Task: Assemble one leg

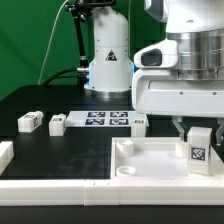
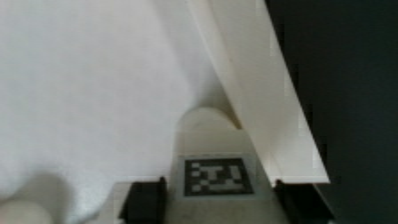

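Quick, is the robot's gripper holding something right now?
Gripper: closed on a leg, the small white block with a square tag, held upright over the white panel.

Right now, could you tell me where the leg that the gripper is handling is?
The leg stands upright between the fingers of the gripper, over the large white panel at the exterior view's right.
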You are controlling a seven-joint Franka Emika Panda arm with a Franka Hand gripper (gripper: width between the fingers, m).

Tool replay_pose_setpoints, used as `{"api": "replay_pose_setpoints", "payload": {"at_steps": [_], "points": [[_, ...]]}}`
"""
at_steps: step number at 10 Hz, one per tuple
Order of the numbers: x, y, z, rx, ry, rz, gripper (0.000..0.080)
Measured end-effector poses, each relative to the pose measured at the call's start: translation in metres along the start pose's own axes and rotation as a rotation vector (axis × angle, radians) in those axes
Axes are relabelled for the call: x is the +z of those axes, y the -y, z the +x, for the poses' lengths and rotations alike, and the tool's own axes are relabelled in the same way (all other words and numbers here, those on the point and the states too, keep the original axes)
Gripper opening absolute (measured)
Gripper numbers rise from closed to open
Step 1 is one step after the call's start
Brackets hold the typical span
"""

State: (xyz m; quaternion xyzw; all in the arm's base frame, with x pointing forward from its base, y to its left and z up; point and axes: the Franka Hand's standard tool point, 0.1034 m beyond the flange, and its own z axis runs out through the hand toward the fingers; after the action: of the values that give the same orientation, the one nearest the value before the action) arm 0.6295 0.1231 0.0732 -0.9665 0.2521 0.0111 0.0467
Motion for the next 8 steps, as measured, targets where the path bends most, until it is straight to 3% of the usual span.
{"api": "replay_pose_setpoints", "payload": {"at_steps": [3, 4, 6, 7, 8], "points": [[0.0015, 0.0041, -0.0033, 0.328, -0.004, 0.000, 0.0291], [0.0016, 0.0038, -0.0031, 0.318, -0.004, 0.000, 0.0291], [-0.0002, 0.0016, 0.0019, 0.203, -0.006, -0.001, 0.0529], [-0.0012, 0.0010, 0.0044, 0.102, -0.008, -0.004, 0.0529], [-0.0019, 0.0018, 0.0050, -0.012, -0.008, -0.006, 0.0625]]}}
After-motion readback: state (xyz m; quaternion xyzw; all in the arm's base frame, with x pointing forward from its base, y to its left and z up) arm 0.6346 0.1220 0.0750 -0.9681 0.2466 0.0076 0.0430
